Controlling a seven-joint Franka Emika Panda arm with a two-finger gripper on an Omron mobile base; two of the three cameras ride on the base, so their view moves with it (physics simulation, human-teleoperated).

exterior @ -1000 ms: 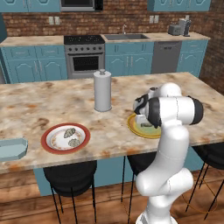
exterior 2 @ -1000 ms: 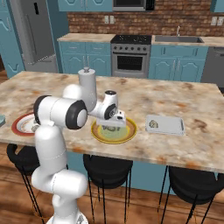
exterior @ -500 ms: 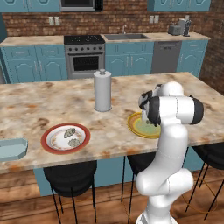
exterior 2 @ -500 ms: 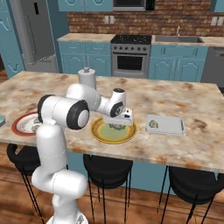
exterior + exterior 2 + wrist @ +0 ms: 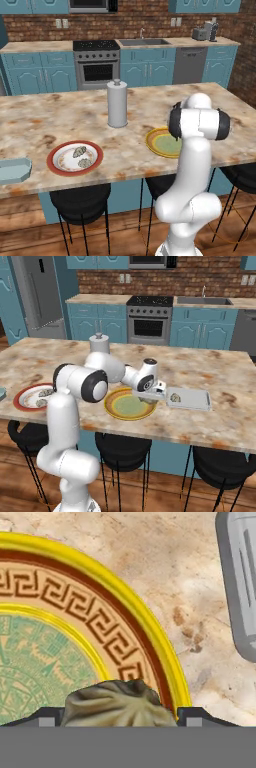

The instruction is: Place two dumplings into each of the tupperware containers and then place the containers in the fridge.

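In the hand view a lumpy beige dumpling sits between the two finger tips of my gripper, which is shut on it over the right rim of the yellow plate. The right base view places my gripper between that plate and the whitish tupperware container, which holds one dumpling. Two more dumplings lie on the red-rimmed plate. The pale blue container sits at the counter's left end. The fridge stands at the far left, door shut.
A tall grey paper-towel holder stands mid-counter behind the plates. Black stools sit under the counter's near edge. Stove, sink and teal cabinets line the back wall.
My gripper has travelled right from above the yellow plate's middle to its right rim, nearer the whitish container, carrying the dumpling. The jaws narrowed slightly early on.
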